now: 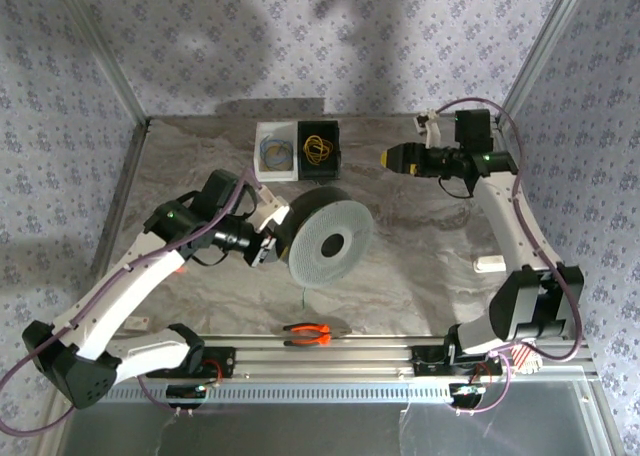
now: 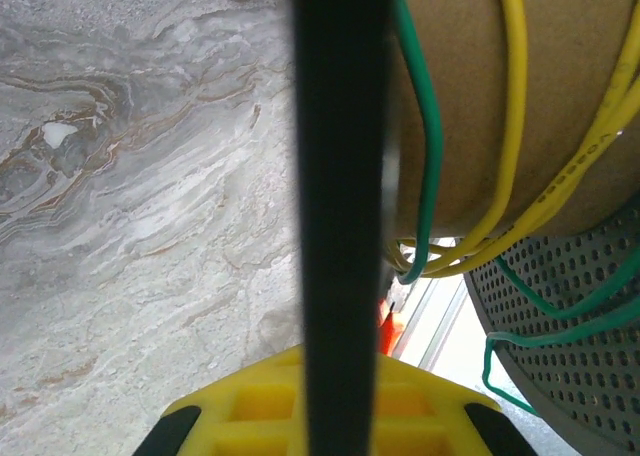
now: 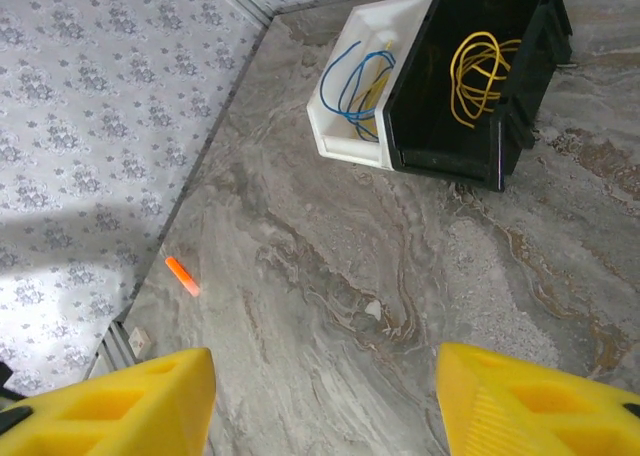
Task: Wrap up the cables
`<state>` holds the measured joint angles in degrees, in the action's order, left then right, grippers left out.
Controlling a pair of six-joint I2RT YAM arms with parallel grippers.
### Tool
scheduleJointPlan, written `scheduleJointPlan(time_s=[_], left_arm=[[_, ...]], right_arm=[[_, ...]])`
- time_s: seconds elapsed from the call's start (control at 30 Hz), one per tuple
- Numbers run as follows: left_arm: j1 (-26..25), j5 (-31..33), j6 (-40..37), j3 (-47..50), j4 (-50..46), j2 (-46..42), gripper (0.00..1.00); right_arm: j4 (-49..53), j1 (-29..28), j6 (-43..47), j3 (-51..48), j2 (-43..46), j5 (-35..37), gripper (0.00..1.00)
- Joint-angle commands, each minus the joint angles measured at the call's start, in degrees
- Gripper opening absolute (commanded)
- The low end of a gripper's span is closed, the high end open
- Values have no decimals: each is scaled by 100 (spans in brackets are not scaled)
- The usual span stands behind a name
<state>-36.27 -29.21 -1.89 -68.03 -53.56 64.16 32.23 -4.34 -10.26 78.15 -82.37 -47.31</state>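
Grey marbled worktop (image 1: pixel 420 246), patterned walls on three sides; I see open worktop right of the spool. One dark grey perforated round spool (image 1: pixel 345 221) upright mid-worktop, left claw (image 1: pixel 267 240) pinching its black flange. Yellow cable (image 2: pixel 515 126) and green cable (image 2: pixel 430 136) on its brown core. Right claw (image 1: pixel 388 158) spread wide near far edge. Two bins touching at far edge: white bin (image 1: pixel 277 127) with blue cable coil (image 1: pixel 275 154), black bin (image 1: pixel 320 124) with yellow cable coil (image 1: pixel 319 149). One orange-handled pliers (image 1: pixel 308 334) by near rail.

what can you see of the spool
The spool is dark grey and round, with perforated flanges and a centre hole. It is up on edge, tilted, over the middle of the table, its rim pinched in the left claw. The left wrist view shows a brown, cardboard-like core with green and yellow cables loosely wound on it.
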Motion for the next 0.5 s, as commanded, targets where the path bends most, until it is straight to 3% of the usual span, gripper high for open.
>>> scheduleJointPlan(time_s=[0.0,0.2,0.47], left_arm=[[244,-981,5,-8,637,-172,0],[613,-1984,-40,-38,932,165,0],[621,-2435,-181,-316,997,765,0]], right_arm=[[319,25,312,-216,534,-272,68],[12,-235,849,-1025,1499,-1118,86],[-85,-645,979,-1457,1802,-1333,90]])
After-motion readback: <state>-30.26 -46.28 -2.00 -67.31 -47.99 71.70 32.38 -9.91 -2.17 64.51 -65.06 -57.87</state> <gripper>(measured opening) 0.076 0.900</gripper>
